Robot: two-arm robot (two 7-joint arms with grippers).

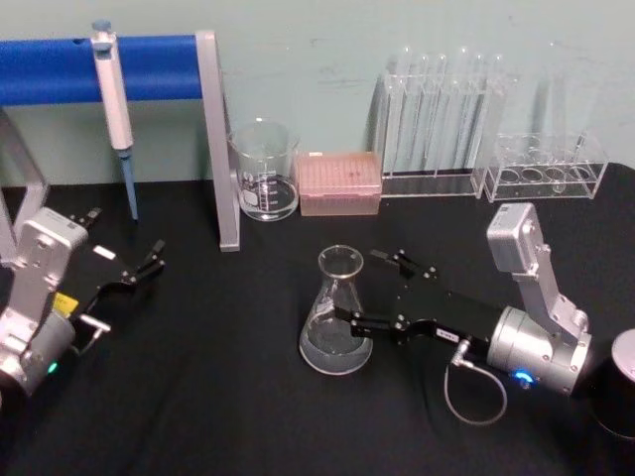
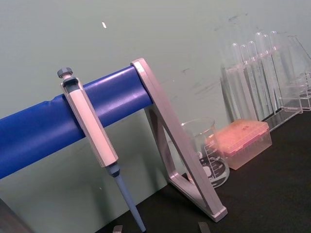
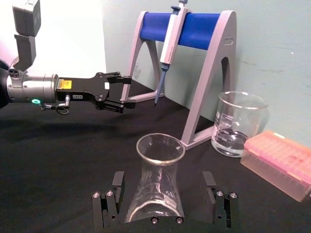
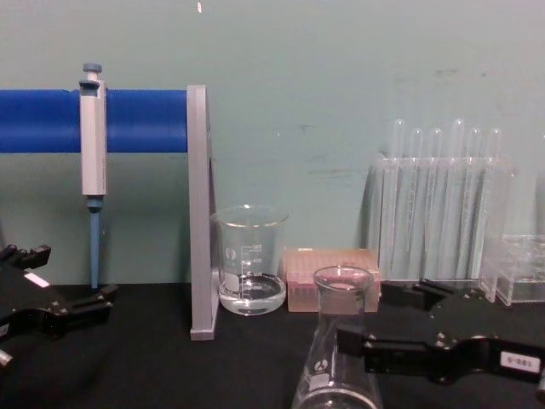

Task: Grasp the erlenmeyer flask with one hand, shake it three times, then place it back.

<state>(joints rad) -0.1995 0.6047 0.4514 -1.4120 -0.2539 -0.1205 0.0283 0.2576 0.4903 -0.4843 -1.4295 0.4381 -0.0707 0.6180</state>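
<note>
The erlenmeyer flask [image 1: 335, 315] stands upright on the black table, clear glass with a little liquid in its wide base. My right gripper [image 1: 362, 286] reaches in from the right and is open, with one finger on each side of the flask. In the right wrist view the flask [image 3: 158, 182] stands between the spread fingers [image 3: 116, 180] with a gap on both sides. From the chest the flask [image 4: 336, 358] is low in the middle, with the right gripper [image 4: 375, 319] beside it. My left gripper [image 1: 154, 256] rests open at the far left, away from the flask.
Behind the flask stand a glass beaker [image 1: 265, 171] holding some liquid, a pink tip box [image 1: 339, 183], a rack of test tubes [image 1: 437, 124] and a low clear rack [image 1: 548, 167]. A pipette [image 1: 115, 109] hangs on the blue-barred stand [image 1: 216, 139]. The black and silver cylinder [image 1: 620, 382] at the right edge is part of my right arm.
</note>
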